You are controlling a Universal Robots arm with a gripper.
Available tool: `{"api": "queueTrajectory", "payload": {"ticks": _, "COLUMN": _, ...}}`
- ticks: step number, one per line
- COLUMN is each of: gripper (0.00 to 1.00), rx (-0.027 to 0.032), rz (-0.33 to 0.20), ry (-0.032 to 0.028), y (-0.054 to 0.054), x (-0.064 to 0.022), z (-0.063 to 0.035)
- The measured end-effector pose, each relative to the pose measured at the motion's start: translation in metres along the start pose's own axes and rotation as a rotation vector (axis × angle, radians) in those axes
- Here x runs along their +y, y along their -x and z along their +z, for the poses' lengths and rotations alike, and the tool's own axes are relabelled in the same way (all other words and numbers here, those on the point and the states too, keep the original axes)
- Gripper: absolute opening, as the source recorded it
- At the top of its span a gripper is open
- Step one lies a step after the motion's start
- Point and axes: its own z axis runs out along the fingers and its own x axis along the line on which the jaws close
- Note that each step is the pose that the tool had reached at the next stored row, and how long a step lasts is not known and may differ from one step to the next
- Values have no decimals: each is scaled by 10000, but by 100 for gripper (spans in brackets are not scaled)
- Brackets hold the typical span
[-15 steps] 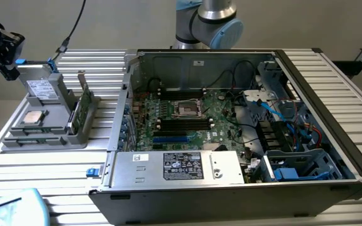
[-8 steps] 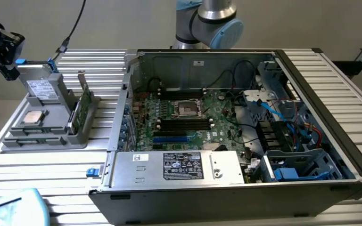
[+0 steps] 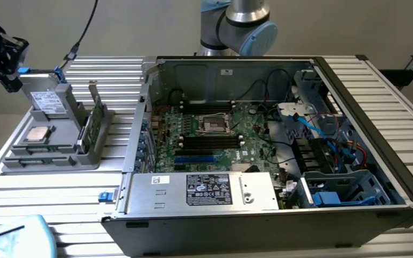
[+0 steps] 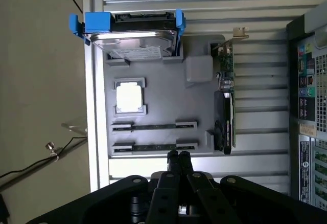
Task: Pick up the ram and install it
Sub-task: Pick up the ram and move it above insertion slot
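Two ram sticks stand on edge in the slots of a grey holder tray (image 4: 168, 93), seen as thin dark strips, one (image 4: 153, 127) behind the other (image 4: 153, 146). In the exterior view they sit at the tray's near end (image 3: 40, 156). My gripper (image 4: 178, 156) hangs above the tray's edge, closest to the nearer stick, its two fingertips pressed together with nothing between them. In the exterior view the gripper (image 3: 9, 80) is a dark shape high at the far left, above the tray. The open computer case (image 3: 264, 215) holds the motherboard with its long black memory slots (image 3: 208, 142).
The tray also carries a hard drive in a blue bracket (image 4: 133, 32), a square silver processor (image 4: 128, 96) and an upright green expansion card (image 4: 227, 101). Cables (image 3: 321, 129), a power supply (image 3: 206, 189) and drive cages crowd the case. The arm's base (image 3: 239, 27) stands behind the case.
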Motion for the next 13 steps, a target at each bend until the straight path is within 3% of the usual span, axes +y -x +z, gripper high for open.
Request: {"api": "queueTrajectory", "payload": {"ticks": 13, "gripper": 11, "rx": 62, "rz": -1161, "ry": -13, "y": 0, "x": -1, "z": 20}}
